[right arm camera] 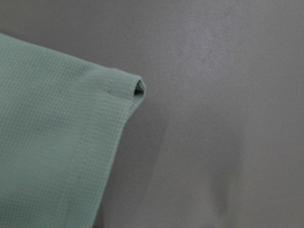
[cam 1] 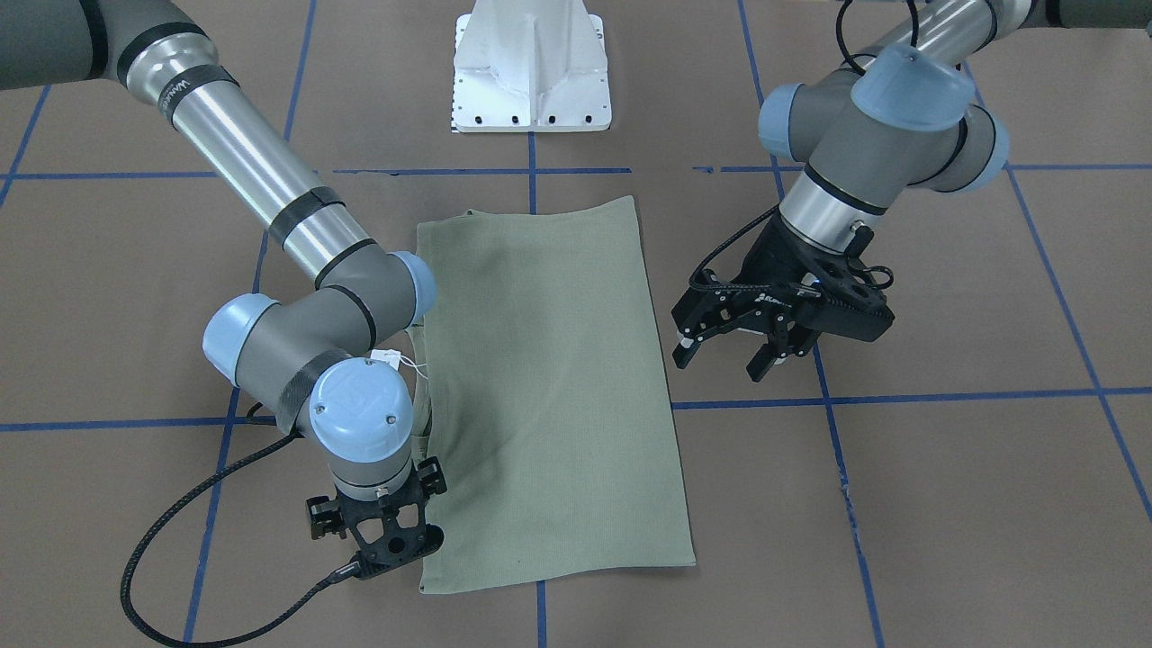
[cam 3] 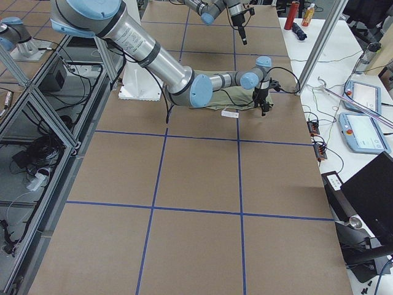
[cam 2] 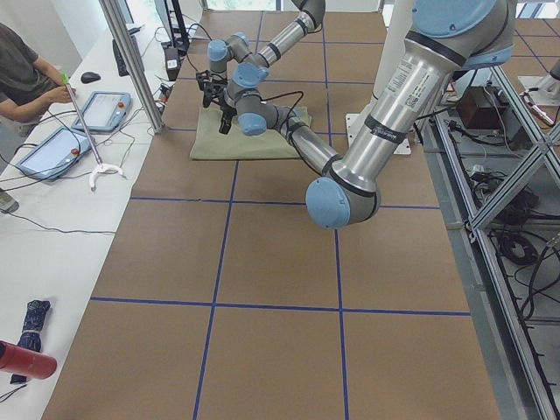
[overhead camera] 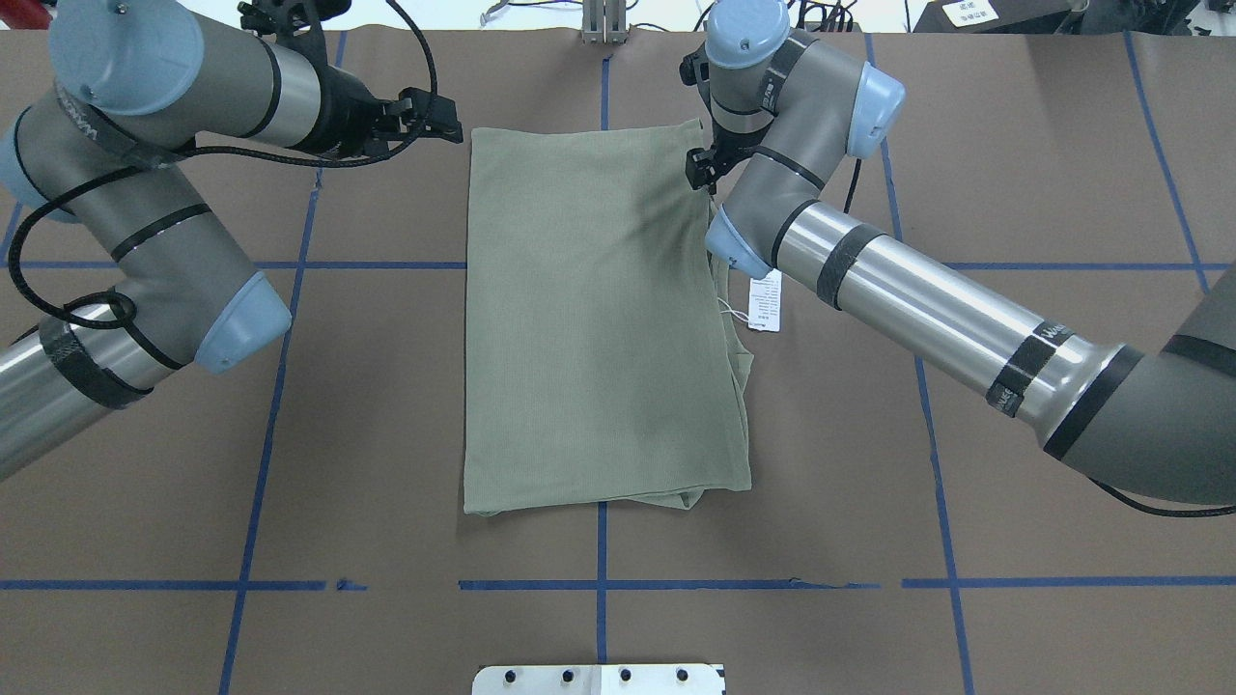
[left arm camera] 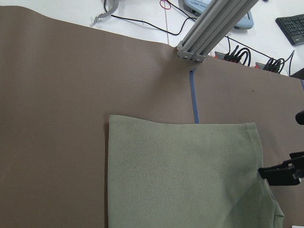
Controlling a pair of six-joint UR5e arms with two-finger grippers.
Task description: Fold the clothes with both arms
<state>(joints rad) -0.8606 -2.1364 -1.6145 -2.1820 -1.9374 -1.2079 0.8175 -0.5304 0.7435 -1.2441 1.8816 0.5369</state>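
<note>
The sage-green shirt (cam 1: 549, 387) lies folded into a long flat rectangle (overhead camera: 599, 319) in the middle of the table. Its white hang tag (overhead camera: 765, 299) sticks out on a string at one long edge. My left gripper (cam 1: 720, 360) hovers open beside the shirt's other long edge, near the far corner (overhead camera: 446, 118), with nothing between its fingers. My right gripper (cam 1: 389, 549) points straight down at the shirt's far corner on the tag side. Its fingers are wide open. The right wrist view shows only that hemmed corner (right arm camera: 118, 90) lying flat.
The brown table cover carries a grid of blue tape lines (overhead camera: 599, 584). The white pedestal base (cam 1: 531, 67) stands behind the shirt. An aluminium post (left arm camera: 213, 23) rises at the far edge. A person (cam 2: 22, 70) sits at a side bench with tablets.
</note>
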